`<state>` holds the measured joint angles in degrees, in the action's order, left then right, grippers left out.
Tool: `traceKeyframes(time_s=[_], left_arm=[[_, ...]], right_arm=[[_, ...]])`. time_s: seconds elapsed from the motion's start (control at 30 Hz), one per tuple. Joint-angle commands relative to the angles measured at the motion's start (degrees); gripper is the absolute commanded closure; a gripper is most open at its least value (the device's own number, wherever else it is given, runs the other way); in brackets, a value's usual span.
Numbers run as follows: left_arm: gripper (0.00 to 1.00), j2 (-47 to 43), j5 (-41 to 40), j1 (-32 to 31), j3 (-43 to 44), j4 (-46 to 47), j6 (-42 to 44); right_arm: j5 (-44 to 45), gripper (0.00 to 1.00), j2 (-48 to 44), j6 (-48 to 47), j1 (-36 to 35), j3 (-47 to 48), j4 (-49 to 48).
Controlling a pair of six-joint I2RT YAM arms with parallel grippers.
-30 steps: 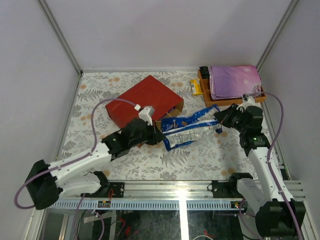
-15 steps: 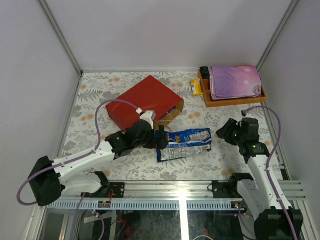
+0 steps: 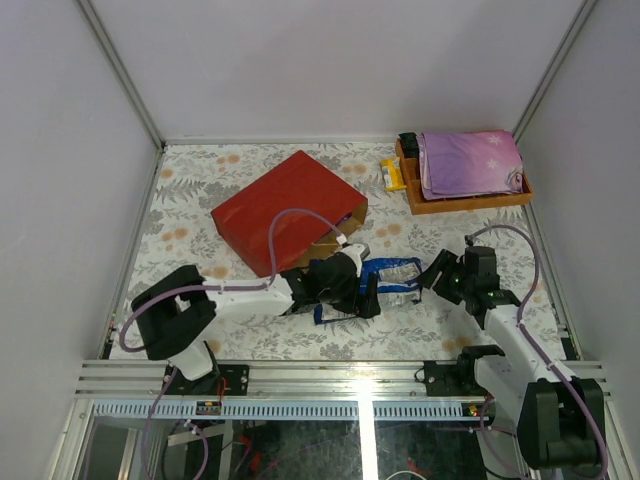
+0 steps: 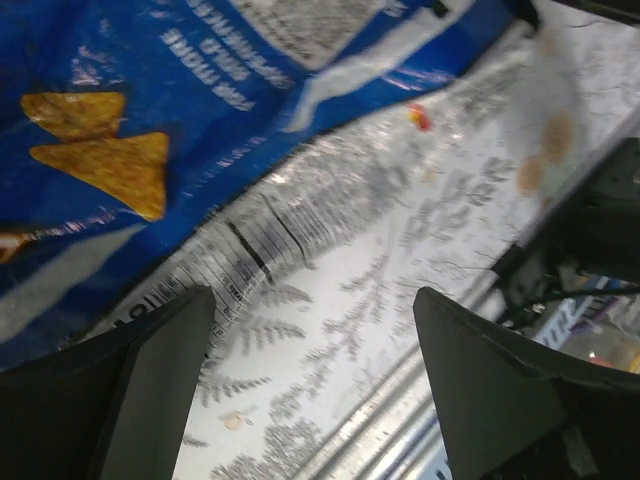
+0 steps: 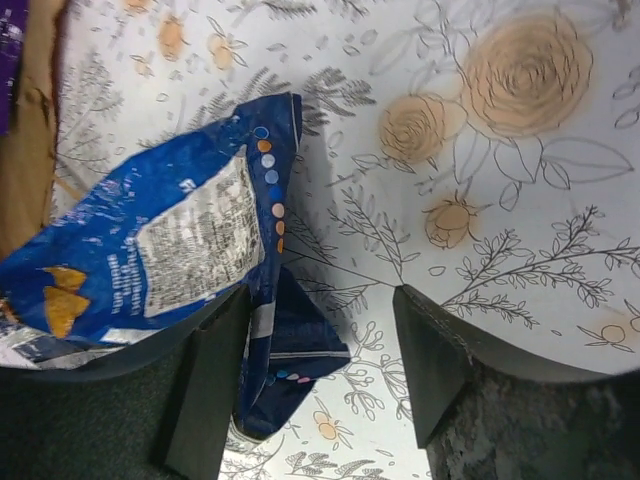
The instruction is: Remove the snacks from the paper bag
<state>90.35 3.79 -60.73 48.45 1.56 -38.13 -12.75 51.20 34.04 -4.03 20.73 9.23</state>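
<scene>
The red paper bag (image 3: 285, 205) lies on its side on the table, mouth toward the right; its brown inner side (image 5: 25, 140) and a purple packet (image 5: 10, 55) show in the right wrist view. One blue-and-white snack pack (image 3: 398, 272) lies flat in front of the bag. My left gripper (image 3: 367, 297) hovers open over the pack's near-left end (image 4: 190, 90), with bare table between its fingers (image 4: 150, 385). My right gripper (image 3: 433, 279) is open at the pack's right end (image 5: 170, 240). A folded corner of the pack sits beside its left finger (image 5: 205, 385), unclamped.
An orange-brown wooden tray (image 3: 418, 200) with a folded purple cloth (image 3: 468, 163) stands at the back right, a small yellow item (image 3: 393, 175) beside it. The metal rail (image 3: 350, 372) runs along the near edge. White walls enclose three sides.
Both grippers have opened and let go of the blue pack, which now lies flat on the table. The left arm swung right and nearer; the right arm dropped low and nearer.
</scene>
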Motion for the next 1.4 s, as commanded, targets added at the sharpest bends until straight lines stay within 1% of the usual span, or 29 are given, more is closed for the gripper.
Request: traceKeyframes(time_s=[0.0,0.17,0.3,0.33,0.4,0.43,0.5,0.53,0.57,0.73,0.77,0.8,0.83,0.9,1.0,1.13,1.23,1.37], left_arm=[[0.21,4.1,2.1,3.9,0.8,7.5,1.6],[0.23,4.6,4.0,10.8,-4.9,8.6,0.8],[0.23,4.4,5.5,13.1,-8.4,8.6,0.7],[0.23,4.7,5.9,13.4,-8.8,8.7,0.6],[0.23,5.6,6.8,13.6,-9.3,9.2,0.3],[0.23,6.1,7.3,13.6,-9.4,9.4,0.1],[0.23,7.3,7.6,13.6,-9.4,9.7,-0.2],[0.23,8.0,7.7,13.6,-9.4,9.8,-0.3],[0.23,8.6,7.7,13.7,-9.4,9.9,-0.3],[0.23,11.3,9.6,14.5,-9.6,11.7,-0.9],[0.23,11.7,10.0,14.6,-9.7,12.0,-0.9],[0.23,12.0,10.1,14.5,-9.6,12.1,-0.9],[0.23,12.2,10.3,14.6,-9.5,12.2,-0.9],[0.24,12.4,10.6,14.7,-9.3,12.2,-0.8],[0.24,12.3,10.8,14.7,-9.0,11.9,-0.7],[0.24,12.0,10.9,14.6,-8.8,11.5,-0.5],[0.24,12.2,11.2,14.7,-8.9,11.9,-0.5],[0.24,12.2,11.5,14.7,-9.2,12.1,-0.5]], right_arm=[[-1.0,0.35,1.5,3.6,-0.3,-2.5,-9.5],[-5.2,0.39,5.3,6.5,-0.3,-4.8,-15.6],[-9.3,0.41,10.8,9.8,-0.2,-6.9,-22.9],[-10.6,0.4,12.2,11.1,-0.3,-7.8,-25.7],[-12.1,0.34,14.3,13.1,-0.3,-9.2,-30.0],[-12.3,0.3,14.2,14.1,-0.2,-10.1,-31.9],[-11.5,0.25,11.0,15.5,-0.3,-12.0,-34.0],[-10.7,0.24,8.2,15.9,-0.3,-13.0,-34.0],[-9.2,0.28,4.7,16.1,-0.3,-13.7,-32.8],[-0.4,0.57,-15.1,13.9,-0.2,-14.6,-17.6],[-0.1,0.6,-17.4,13.6,-0.2,-15.0,-15.6],[-0.4,0.61,-18.9,13.0,-0.2,-15.0,-13.6],[-1.3,0.61,-19.4,12.8,-0.2,-15.4,-11.8],[-3.5,0.61,-18.8,12.7,-0.2,-16.8,-11.3],[-5.4,0.6,-16.1,13.3,-0.2,-19.2,-13.5],[-6.6,0.57,-11.1,12.4,-0.2,-18.1,-14.8],[-7.8,0.55,-7.1,12.5,-0.2,-18.2,-18.0],[-8.7,0.55,-4.5,14.8,-0.3,-20.2,-23.7]])
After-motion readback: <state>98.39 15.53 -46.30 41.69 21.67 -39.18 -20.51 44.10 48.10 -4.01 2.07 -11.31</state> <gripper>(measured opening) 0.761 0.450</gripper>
